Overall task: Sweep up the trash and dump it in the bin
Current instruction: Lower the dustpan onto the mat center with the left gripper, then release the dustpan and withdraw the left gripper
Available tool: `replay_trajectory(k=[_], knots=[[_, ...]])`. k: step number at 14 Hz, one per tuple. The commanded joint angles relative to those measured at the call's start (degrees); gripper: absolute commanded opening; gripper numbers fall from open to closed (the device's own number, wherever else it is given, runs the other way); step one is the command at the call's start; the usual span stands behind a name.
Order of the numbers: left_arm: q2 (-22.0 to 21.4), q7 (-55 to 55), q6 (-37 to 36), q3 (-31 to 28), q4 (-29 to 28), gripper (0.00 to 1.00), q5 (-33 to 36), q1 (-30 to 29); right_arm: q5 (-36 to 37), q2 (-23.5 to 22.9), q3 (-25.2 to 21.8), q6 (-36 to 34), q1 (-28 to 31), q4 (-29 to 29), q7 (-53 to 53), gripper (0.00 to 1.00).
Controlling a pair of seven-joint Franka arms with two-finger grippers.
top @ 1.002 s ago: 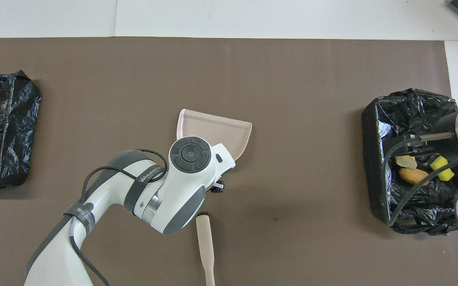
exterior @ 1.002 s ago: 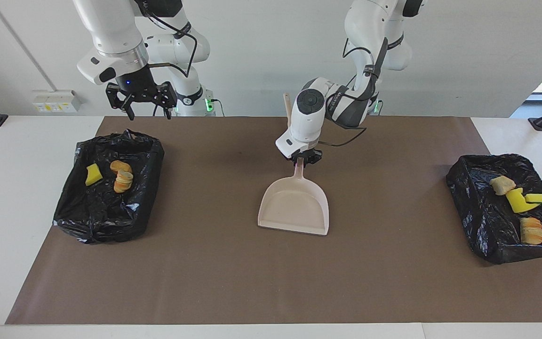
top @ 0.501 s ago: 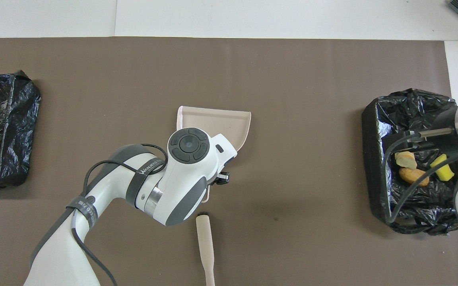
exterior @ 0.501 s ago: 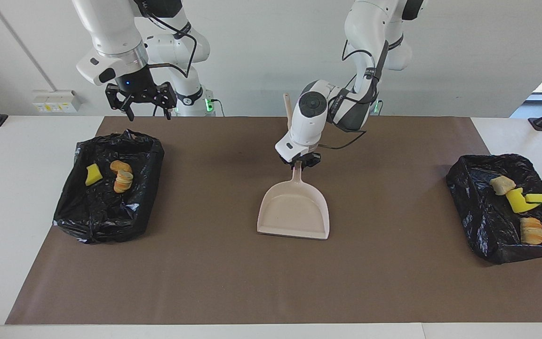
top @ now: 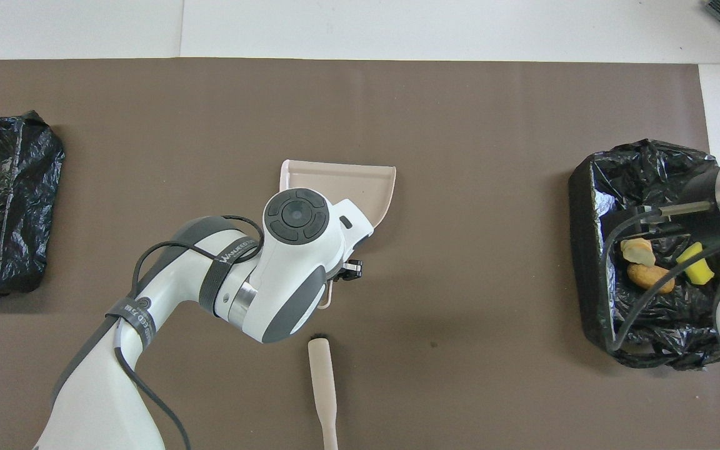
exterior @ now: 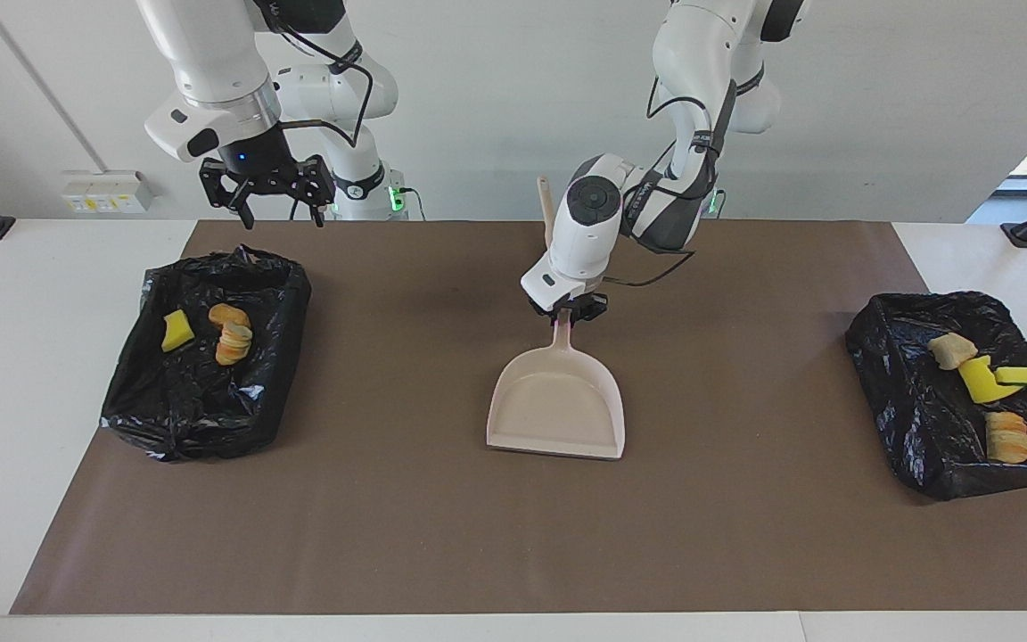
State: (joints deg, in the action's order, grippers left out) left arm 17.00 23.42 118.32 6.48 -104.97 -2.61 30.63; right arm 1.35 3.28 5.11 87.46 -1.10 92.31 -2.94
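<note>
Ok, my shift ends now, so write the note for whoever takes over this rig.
Left gripper: at the dustpan handle, mid-mat; whether it grips is unclear. The pan looks empty.
Right gripper: up over the bin at the right arm's end, waiting.
Trash: three chunks in that bin, four chunks in the bin at the left arm's end; none visible on the mat.
Brush: lying on the mat, nearer the robots than the dustpan.
Done: sweeping and dumping, apparently.
Left: likely letting go of the dustpan and retracting.
</note>
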Motion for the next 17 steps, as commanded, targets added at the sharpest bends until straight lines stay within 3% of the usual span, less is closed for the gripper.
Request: replay_trajectory(k=[1,8,12,17], knots=[[-2.7,-4.4,-1.6,-0.1,0.6,1.0,1.1,-3.3,-0.3,-0.5,0.3,-0.1,0.6,-1.0,1.6,1.0],[-13.4,-26.7,-12.5,-0.1,3.5,1.0,1.0,-16.9,-0.6,-0.3,0.4,-0.1,0.5,-1.0,1.9,1.0],[-13.8,-34.7,-25.8,-0.3,15.4,1.0,1.2,-21.8,-0.6,-0.2,0.4,-0.1,0.5,-0.9,2.0,1.0],[-13.8,-37.5,-35.2,-0.9,22.6,1.0,1.6,-24.2,-0.6,-0.1,0.3,-0.1,0.5,-0.9,2.1,1.0]])
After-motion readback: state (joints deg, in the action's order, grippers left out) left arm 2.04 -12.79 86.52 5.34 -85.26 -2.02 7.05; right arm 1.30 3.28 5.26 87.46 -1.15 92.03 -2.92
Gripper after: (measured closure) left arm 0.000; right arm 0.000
